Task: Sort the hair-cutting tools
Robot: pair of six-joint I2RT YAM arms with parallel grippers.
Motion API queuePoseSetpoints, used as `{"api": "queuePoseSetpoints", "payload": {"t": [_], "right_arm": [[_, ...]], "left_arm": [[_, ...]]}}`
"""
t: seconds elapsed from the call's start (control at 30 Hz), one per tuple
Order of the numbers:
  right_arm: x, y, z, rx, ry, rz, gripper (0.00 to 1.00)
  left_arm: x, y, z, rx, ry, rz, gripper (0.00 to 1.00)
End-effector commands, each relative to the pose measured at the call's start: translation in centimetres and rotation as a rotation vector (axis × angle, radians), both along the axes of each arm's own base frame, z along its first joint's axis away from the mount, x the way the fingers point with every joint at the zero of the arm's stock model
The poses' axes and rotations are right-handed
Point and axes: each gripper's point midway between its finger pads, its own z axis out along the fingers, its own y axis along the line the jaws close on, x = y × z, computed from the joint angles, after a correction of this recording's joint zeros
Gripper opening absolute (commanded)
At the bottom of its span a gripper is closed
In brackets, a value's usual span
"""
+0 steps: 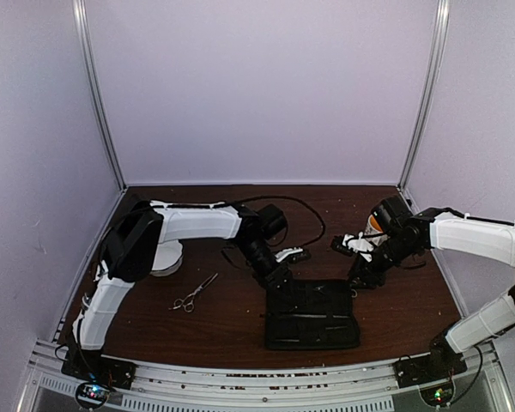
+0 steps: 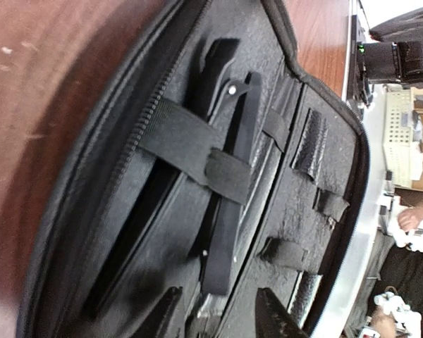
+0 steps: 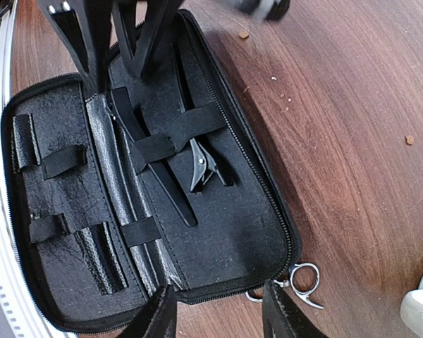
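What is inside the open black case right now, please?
One black clip and a second clip, both tucked under elastic straps that hide their middles. The other half's loops hold nothing visible.

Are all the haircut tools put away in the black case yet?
Not yet. Done: a long black clip and a shorter clip sit under a strap in the open case. In hand: nothing, the left hand and right hand both hang open over the case. Left: one pair of scissors lies on the table, and a second pair's rings lie just outside the case edge.
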Motion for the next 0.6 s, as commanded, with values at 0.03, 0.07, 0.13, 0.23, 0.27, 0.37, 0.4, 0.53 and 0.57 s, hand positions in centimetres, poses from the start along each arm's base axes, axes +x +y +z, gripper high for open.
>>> {"api": "queuePoseSetpoints", "payload": {"t": [0.03,0.07,0.13,0.23,0.27,0.37,0.4,0.53,0.57], "right_arm": [[-0.1,0.0,0.0,0.009,0.019,-0.002,0.43],[-0.2,0.0,0.0,0.009,0.02,-0.002,0.43],[-0.2,0.0,0.1,0.011,0.017,-0.002,0.43],[-0.2,0.1,0.4,0.02,0.006,0.004,0.43],[-0.3,0.2,0.5,0.025,0.001,0.007,0.43],[-0.3,0.2,0.6,0.023,-0.016,0.011,0.42],[-0.2,0.1,0.5,0.013,-0.023,0.009,0.42],[0.1,0.2,0.3,-0.003,-0.032,0.006,0.42],[0.1,0.2,0.3,-0.003,-0.031,0.005,0.42]], "left_arm": [[1.7,0.8,4.0,0.006,-0.133,0.028,0.4],[1.8,1.0,4.3,0.009,-0.152,0.027,0.4],[2.2,1.5,4.8,0.02,-0.202,0.033,0.41],[3.1,2.2,4.8,0.04,-0.263,0.076,0.41],[3.4,2.4,4.8,0.043,-0.275,0.099,0.41],[4.5,2.8,5.0,0.039,-0.305,0.169,0.41],[5.1,3.0,4.9,0.044,-0.318,0.195,0.42],[6.1,3.4,4.2,0.033,-0.273,0.286,0.43],[6.1,3.3,3.8,0.032,-0.256,0.297,0.43]]}}
